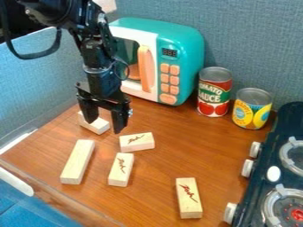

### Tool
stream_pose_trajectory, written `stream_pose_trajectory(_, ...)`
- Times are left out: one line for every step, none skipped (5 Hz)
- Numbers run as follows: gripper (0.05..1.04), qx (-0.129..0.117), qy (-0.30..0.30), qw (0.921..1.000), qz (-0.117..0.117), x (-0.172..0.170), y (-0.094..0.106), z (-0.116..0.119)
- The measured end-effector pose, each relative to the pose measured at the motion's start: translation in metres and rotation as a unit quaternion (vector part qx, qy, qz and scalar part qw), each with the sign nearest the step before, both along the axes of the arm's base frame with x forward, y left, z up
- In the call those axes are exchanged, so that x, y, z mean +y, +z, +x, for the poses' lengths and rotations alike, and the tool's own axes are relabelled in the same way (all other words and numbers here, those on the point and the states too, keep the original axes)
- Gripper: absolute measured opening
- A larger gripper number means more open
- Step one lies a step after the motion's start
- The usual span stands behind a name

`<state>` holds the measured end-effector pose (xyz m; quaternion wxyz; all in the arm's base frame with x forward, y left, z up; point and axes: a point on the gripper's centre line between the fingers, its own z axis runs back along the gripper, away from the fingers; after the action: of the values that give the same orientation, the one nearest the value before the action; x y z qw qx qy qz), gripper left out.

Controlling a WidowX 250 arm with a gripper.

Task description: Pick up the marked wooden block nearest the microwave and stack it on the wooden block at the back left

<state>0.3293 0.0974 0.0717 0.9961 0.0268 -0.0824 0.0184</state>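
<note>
Evidently, the jaws [105, 127] are spread wide and empty, near the rearmost wooden block [94, 124] on the counter [157, 166]; squaring them across its narrow width, clear of the marked block [137, 142] nearby, should give an even grip.

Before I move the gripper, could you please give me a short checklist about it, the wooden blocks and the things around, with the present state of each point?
1. Gripper open: ok, its two fingers are parted.
2. Gripper free of the block beside it: cannot tell, a finger partly covers this block.
3. All five blocks lying down: ok, none stands on end.
4. Visible gap between the middle block and the short block in front of it: cannot tell, their edges nearly meet.
5. Blocks off the toy stove: ok, all are on the table.
6. Tomato sauce can and yellow can upright: ok.
</note>
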Motion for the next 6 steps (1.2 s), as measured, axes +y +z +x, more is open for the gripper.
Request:
stream_pose_trajectory(1.001, 0.008, -0.063, 0.9979, -0.008, 0.0, -0.01, 0.013)
stream_pose_trajectory(1.001, 0.013, -0.101, 0.9947, -0.014, 0.006, -0.018, 0.022)
stream_pose_trajectory(1.001, -0.003, -0.183, 0.9825, -0.035, 0.006, -0.027, 0.037)
stream_pose_trajectory(1.001, -0.016, -0.231, 0.9712, -0.054, 0.006, -0.03, 0.047)
stream_pose_trajectory(1.001, -0.019, -0.249, 0.9659, -0.069, -0.001, -0.029, 0.047)
stream_pose_trajectory(1.001, -0.017, -0.267, 0.9591, -0.092, -0.017, -0.028, 0.045)
